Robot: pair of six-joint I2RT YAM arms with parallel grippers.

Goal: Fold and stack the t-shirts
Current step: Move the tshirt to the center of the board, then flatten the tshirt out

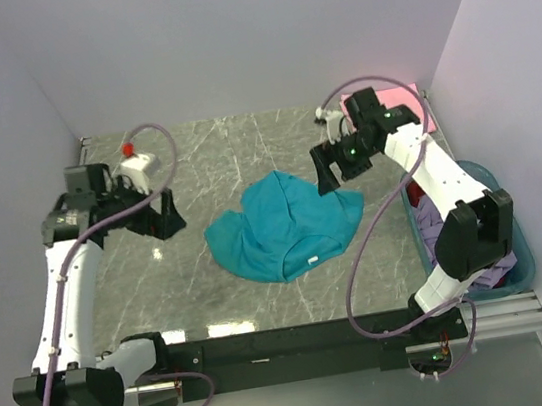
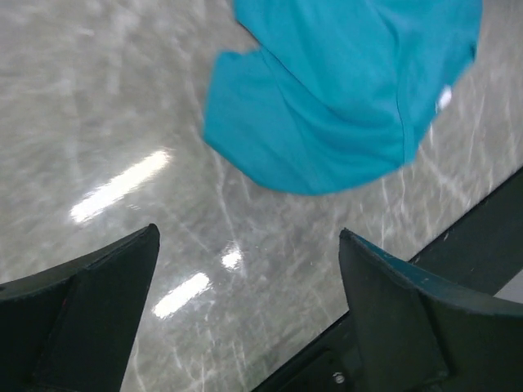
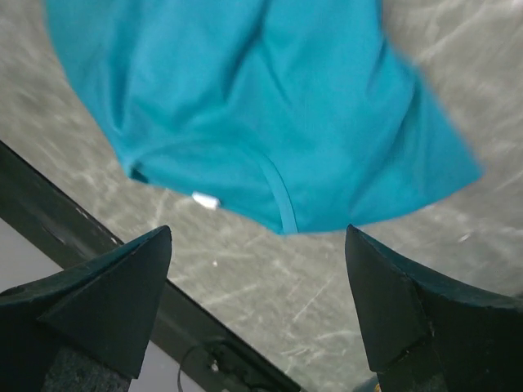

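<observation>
The teal t-shirt (image 1: 284, 226) lies crumpled on the surface (image 1: 162, 289) between the left pincer (image 1: 165, 221) and the right pincer (image 1: 326, 177), both spread wide and empty. It is probably light, limp cloth, best pinched at the hem or shoulder edges.

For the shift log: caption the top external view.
Crumpled teal cloth t-shirt lies centred on grey marbled table; both jaws open, empty.
</observation>
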